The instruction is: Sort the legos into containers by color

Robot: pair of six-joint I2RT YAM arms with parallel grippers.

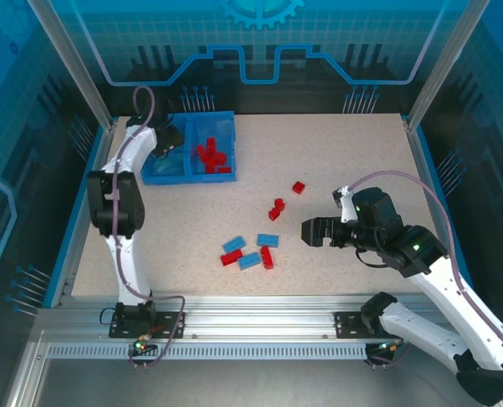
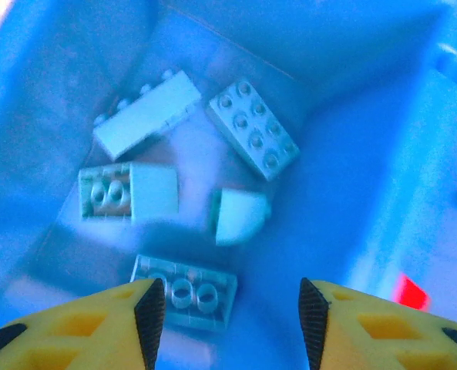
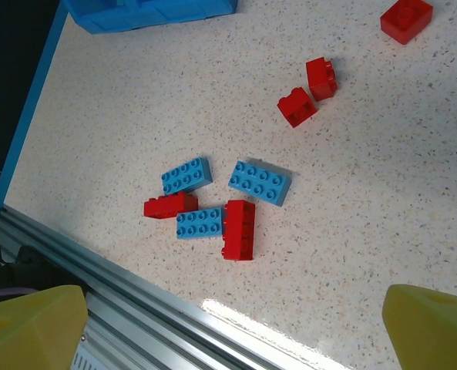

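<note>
The blue bin (image 1: 232, 142) stands at the far left of the table, and red legos (image 1: 211, 155) lie in its right compartment. My left gripper (image 1: 168, 140) hangs over the left compartment. In the left wrist view it (image 2: 232, 320) is open and holds nothing. Below it several light blue legos (image 2: 247, 127) lie on the bin floor (image 2: 336, 193). My right gripper (image 1: 310, 231) is open above the table. In its own view it (image 3: 236, 331) is over a cluster of blue legos (image 3: 260, 182) and red legos (image 3: 239, 229). More red legos (image 3: 309, 91) lie farther off.
An aluminium rail (image 1: 251, 309) runs along the near table edge, close to the loose cluster (image 1: 249, 252). A single red brick (image 1: 299, 187) and a red pair (image 1: 276, 209) lie mid-table. A raised blue border (image 1: 83, 203) lines the left side.
</note>
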